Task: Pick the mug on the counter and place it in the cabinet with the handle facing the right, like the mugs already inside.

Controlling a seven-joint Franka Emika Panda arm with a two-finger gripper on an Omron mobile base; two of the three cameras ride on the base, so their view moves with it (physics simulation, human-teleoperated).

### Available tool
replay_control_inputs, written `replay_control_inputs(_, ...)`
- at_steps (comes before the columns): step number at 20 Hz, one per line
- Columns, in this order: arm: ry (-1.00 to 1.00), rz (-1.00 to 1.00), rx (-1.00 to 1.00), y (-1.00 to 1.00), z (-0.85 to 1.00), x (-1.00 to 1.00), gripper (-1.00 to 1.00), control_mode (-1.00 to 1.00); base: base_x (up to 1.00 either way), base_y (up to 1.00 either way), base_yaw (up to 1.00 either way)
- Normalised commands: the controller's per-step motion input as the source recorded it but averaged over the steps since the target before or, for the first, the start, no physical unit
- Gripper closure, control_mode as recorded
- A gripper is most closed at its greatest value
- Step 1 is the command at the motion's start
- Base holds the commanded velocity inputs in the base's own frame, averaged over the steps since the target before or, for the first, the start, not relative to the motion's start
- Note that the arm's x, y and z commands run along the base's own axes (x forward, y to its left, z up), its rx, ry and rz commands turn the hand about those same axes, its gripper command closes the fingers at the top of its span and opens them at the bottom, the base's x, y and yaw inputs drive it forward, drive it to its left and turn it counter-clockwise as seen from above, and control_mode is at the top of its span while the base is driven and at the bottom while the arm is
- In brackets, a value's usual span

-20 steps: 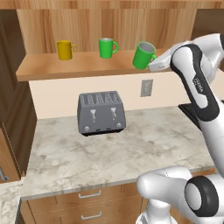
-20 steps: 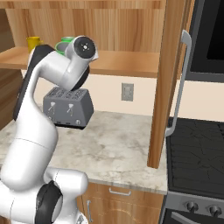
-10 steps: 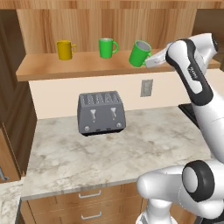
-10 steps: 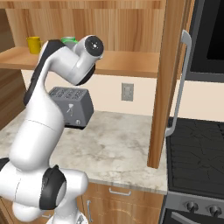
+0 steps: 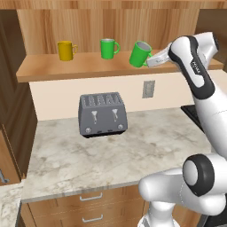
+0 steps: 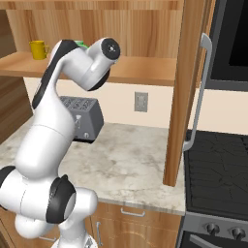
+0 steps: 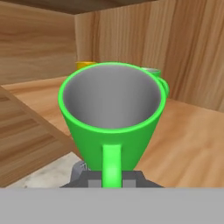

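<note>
Up at shelf height, the gripper (image 5: 150,60) is clamped tight on the handle (image 7: 111,164) of the mug (image 5: 140,54), which hangs tilted, mouth turned up and back toward the arm, over the front part of the cabinet (image 5: 88,71) board. Its base sits just above the plank, close to the front edge. To its left stand the bright green mug (image 5: 107,48) and, farther along, the yellow mug (image 5: 65,50), each well apart from its neighbour, with bare board between them. From the hand view the wooden back panel lies beyond the held mug's rim with open shelf before it. Below, the toaster (image 5: 102,114) stands at the back of the counter (image 5: 133,150), whose front stretch is bare stone.
</note>
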Motion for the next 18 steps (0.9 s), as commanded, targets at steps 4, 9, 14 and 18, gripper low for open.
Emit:
replay_control_inputs(4, 0.00, 0.03, -0.02, 0.00, 0.00, 0.00, 1.00, -1.00, 0.00, 0.00, 0.00)
replay_control_inputs(9, 0.00, 0.02, -0.04, 0.00, 0.00, 0.00, 1.00, -1.00, 0.00, 0.00, 0.00)
replay_control_inputs(14, 0.00, 0.02, -0.09, 0.05, 0.00, 0.00, 1.00, -1.00, 0.00, 0.00, 0.00)
replay_control_inputs(18, 0.00, 0.01, -0.08, 0.02, 0.00, 0.00, 1.00, -1.00, 0.00, 0.00, 0.00)
